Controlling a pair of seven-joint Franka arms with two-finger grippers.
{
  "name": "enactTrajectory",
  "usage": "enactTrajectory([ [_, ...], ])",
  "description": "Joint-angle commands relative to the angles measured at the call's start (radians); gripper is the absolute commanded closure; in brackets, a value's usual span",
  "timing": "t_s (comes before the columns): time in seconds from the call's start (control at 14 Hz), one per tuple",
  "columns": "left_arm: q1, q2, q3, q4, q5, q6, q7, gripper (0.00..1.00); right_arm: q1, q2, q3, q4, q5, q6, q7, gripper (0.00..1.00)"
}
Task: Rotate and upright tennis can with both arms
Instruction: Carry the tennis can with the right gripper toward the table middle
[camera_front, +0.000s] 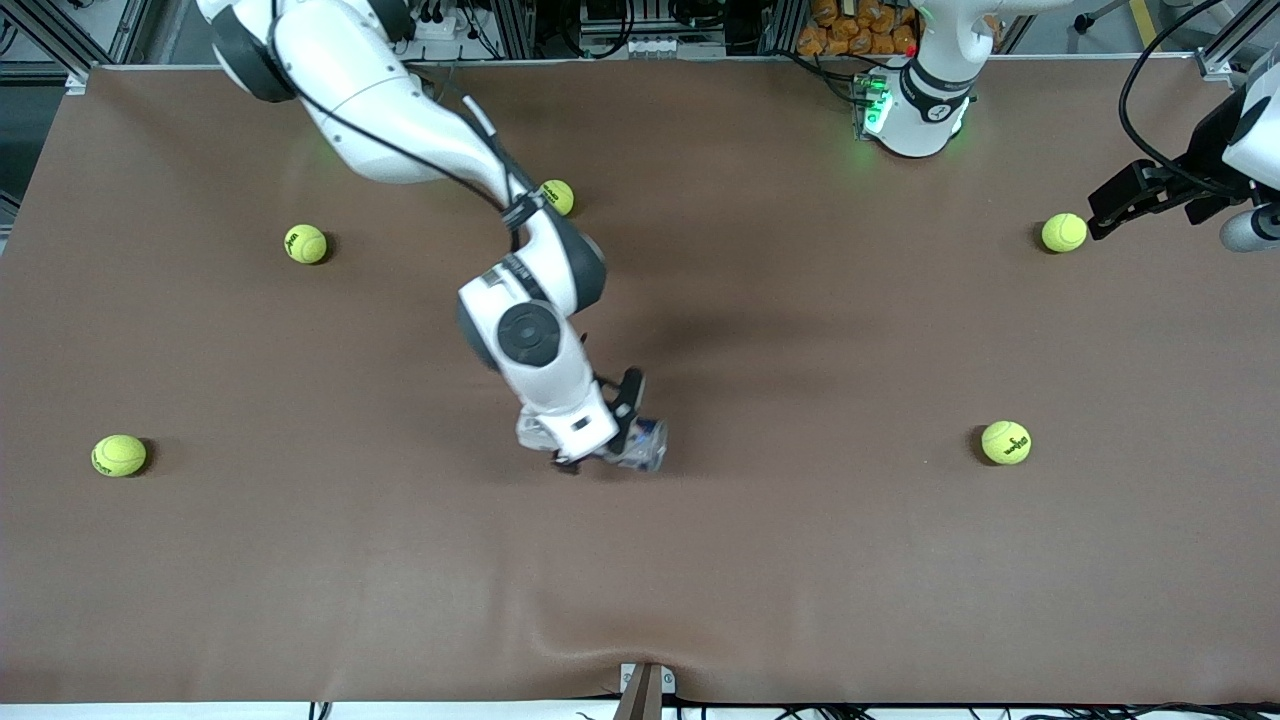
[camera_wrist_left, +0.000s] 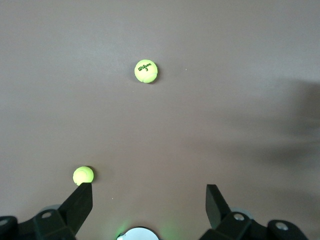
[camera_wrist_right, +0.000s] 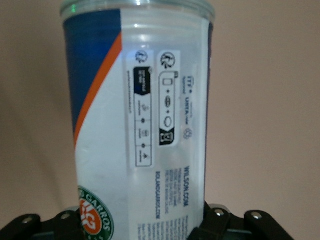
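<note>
The tennis can (camera_wrist_right: 142, 125), a clear tube with a white, blue and orange label and a round logo, fills the right wrist view. My right gripper (camera_wrist_right: 142, 227) is shut on it, one finger on each side of the tube. In the front view the right gripper (camera_front: 600, 437) is down at the middle of the table. The hand hides most of the can, and only its two ends show. My left gripper (camera_front: 1102, 218) waits open at the left arm's end of the table, and in its own view the left gripper (camera_wrist_left: 148, 200) holds nothing.
Several yellow-green tennis balls lie scattered on the brown table: one (camera_front: 1063, 232) just beside the left gripper, others (camera_front: 1005, 442), (camera_front: 557, 196), (camera_front: 305, 244), (camera_front: 119, 455). The left wrist view shows two balls (camera_wrist_left: 146, 71), (camera_wrist_left: 83, 175). A bracket (camera_front: 645, 686) sits at the table's edge nearest the front camera.
</note>
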Motion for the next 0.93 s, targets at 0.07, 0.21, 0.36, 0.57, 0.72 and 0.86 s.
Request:
enactTrajectory([
  [0.07,0.001,-0.01,-0.004,-0.002,0.003,-0.002,-0.007,0.0,0.074,0.013,-0.009,-0.017,0.01,0.002,-0.153,0.33],
  [0.21,0.001,-0.01,-0.004,-0.002,0.004,-0.002,-0.007,0.0,0.084,0.013,-0.01,-0.033,0.008,0.004,-0.154,0.33],
  [0.36,0.003,-0.01,-0.004,-0.002,0.004,-0.002,-0.007,0.0,0.082,0.03,-0.01,-0.034,0.008,0.007,-0.153,0.33],
  [0.57,0.004,-0.012,-0.004,-0.002,0.003,-0.002,-0.005,0.0,0.078,0.053,-0.012,-0.036,0.005,0.062,-0.151,0.28],
  [0.72,0.004,-0.012,-0.004,-0.002,0.003,-0.002,-0.005,0.0,0.071,0.067,-0.012,-0.036,0.002,0.085,-0.141,0.27],
  [0.86,0.004,-0.012,-0.004,-0.002,0.003,-0.002,-0.005,0.0,0.068,0.08,-0.015,-0.034,0.005,0.096,-0.128,0.25],
])
